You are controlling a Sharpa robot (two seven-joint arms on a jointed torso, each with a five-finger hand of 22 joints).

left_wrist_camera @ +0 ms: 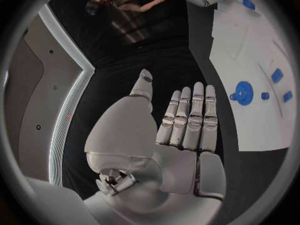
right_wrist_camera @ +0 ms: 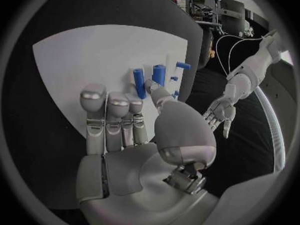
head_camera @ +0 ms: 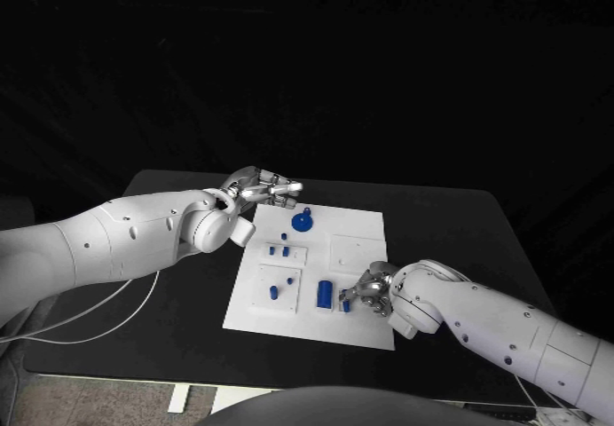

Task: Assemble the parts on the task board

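The board (head_camera: 352,266) lay in the middle of the black table (head_camera: 448,222), its long side running from near to far. The left hand (head_camera: 263,189) hovered over the table just beside the board's far left corner; its fingers (left_wrist_camera: 190,117) lay straight and side by side, the thumb apart, and it held nothing. A round blue disc (head_camera: 302,222) sat on the far part of the board, near that hand, with a small blue knob (left_wrist_camera: 265,95) just beside it. Two short blue pegs (head_camera: 278,251) stood on an oblong plate left of centre. Further toward the near edge lay a small blue piece (head_camera: 272,290) and a blue cylinder (head_camera: 325,294). The right hand (head_camera: 368,288) rested over the board's near right part, just right of the cylinder; its fingers (right_wrist_camera: 112,117) were curled together, the thumb reaching toward a blue bar (right_wrist_camera: 139,82), and no part was gripped. Whether the thumb touched that bar could not be determined. No brand, label or writing was legible on the board or the parts.
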